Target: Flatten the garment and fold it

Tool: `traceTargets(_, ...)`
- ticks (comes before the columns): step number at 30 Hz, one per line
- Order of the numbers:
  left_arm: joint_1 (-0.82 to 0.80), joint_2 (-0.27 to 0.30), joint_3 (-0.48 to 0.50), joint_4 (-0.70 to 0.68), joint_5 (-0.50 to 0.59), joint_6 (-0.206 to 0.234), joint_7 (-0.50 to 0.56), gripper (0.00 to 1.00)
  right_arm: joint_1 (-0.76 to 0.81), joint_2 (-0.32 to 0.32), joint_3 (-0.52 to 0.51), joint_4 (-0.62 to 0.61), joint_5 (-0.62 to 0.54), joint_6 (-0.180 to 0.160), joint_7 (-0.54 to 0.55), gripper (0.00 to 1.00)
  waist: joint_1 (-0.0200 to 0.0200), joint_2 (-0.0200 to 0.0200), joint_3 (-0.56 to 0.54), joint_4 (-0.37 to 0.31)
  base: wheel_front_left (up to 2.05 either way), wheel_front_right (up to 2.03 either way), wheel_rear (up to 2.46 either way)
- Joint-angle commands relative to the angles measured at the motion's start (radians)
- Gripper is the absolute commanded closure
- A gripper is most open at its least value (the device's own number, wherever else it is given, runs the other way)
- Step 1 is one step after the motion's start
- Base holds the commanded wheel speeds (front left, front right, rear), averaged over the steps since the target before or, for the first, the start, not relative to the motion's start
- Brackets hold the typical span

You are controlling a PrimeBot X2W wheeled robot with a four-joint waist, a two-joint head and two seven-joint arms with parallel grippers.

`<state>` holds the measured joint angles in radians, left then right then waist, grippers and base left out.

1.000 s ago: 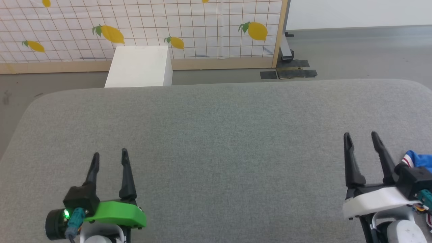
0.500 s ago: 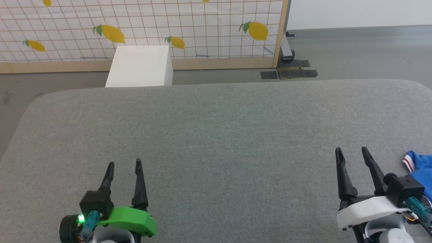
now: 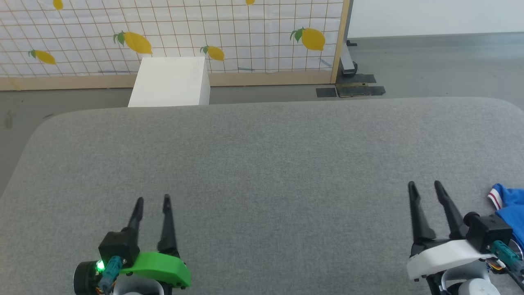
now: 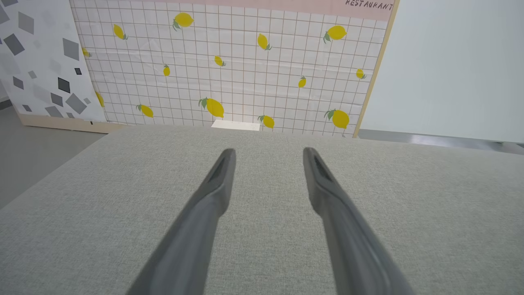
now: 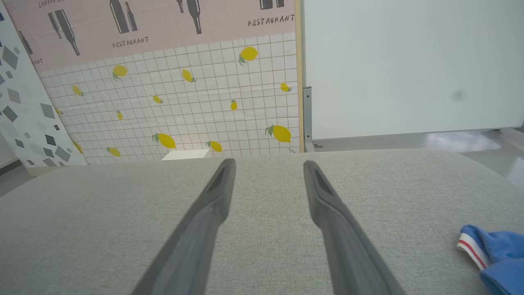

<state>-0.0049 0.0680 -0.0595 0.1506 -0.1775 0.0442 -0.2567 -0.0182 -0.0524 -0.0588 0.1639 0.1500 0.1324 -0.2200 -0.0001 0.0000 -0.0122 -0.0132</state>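
Drawing left gripper (image 3: 152, 198) and right gripper (image 3: 423, 183) back nearer, both released and empty; leaving garment (image 3: 511, 213) bunched at desk's (image 3: 262, 164) near right, just beside right gripper, still needing flattening.

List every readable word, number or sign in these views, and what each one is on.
"RESTAURANT": on the pink bottle-print banner in the right wrist view, under the bottle drawings; readable twice.
"RESTAURANT": on the same banner, top right of the left wrist view.
Lettering at the banner's top-left corner and left edge, right wrist view: cut off, not readable in full.
Garment: no print showing, just blue fabric and red-striped trim.
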Motion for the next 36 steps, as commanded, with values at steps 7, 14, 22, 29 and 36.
traceTargets(7, 0.000, -0.001, 0.002, -0.006, 0.007, -0.002, 0.009, 1.00, 0.001, 0.000, 0.001, -0.006, -0.006, 0.000, 0.008, 1.00, 0.0001, 0.0000, 0.000, 0.001, 0.00, 0.00, 0.00)
traceTargets(14, 0.000, -0.002, 0.005, -0.014, 0.016, -0.004, 0.023, 1.00, 0.002, 0.000, 0.005, -0.015, -0.014, 0.000, 0.020, 1.00, 0.0001, 0.0000, 0.001, 0.001, 0.00, 0.00, 0.00)
traceTargets(22, 0.001, -0.003, 0.009, -0.023, 0.027, -0.007, 0.039, 1.00, 0.003, 0.000, 0.008, -0.025, -0.023, 0.000, 0.034, 1.00, 0.0001, 0.0000, 0.002, 0.002, 0.00, 0.00, 0.00)
traceTargets(29, 0.001, -0.004, 0.012, -0.032, 0.037, -0.009, 0.054, 1.00, 0.004, 0.000, 0.012, -0.034, -0.031, 0.000, 0.046, 1.00, 0.0001, 0.0000, 0.003, 0.003, 0.00, 0.00, 0.00)
traceTargets(36, 0.001, -0.005, 0.016, -0.040, 0.047, -0.012, 0.068, 1.00, 0.005, 0.000, 0.015, -0.043, -0.040, 0.000, 0.058, 1.00, 0.0001, 0.0000, 0.003, 0.004, 0.00, 0.00, 0.00)
